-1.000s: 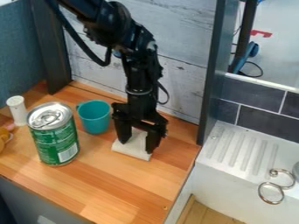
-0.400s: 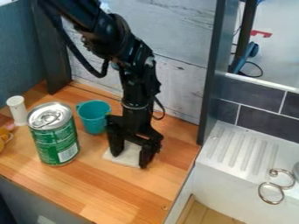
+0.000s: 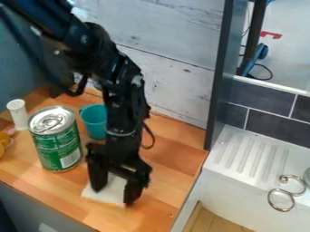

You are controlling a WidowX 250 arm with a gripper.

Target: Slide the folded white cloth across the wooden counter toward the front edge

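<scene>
The black gripper [image 3: 113, 194] hangs low over the front middle of the wooden counter, its two fingers wide apart. A flat white cloth-like piece [image 3: 108, 192] lies at the fingertips, showing between them and past the left one; whether it is under the tips or touching their sides, I cannot tell. To the left of the gripper stands an upright green can [image 3: 55, 142] with a silver top. The teal cup [image 3: 94, 118] is upright behind the gripper, its right side partly hidden by the arm.
A white shaker-like cylinder [image 3: 18, 114] stands at the far left, with a yellowish item [image 3: 5, 140] at the view's edge. The counter [image 3: 163, 181] ends at a dark post [image 3: 219, 90] and a white ribbed sink ledge [image 3: 254, 156], where metal rings [image 3: 281, 200] sit.
The gripper has come forward and to the left across the counter, and the white piece has moved along with it. The can, the cup and the shaker-like cylinder have stayed put.
</scene>
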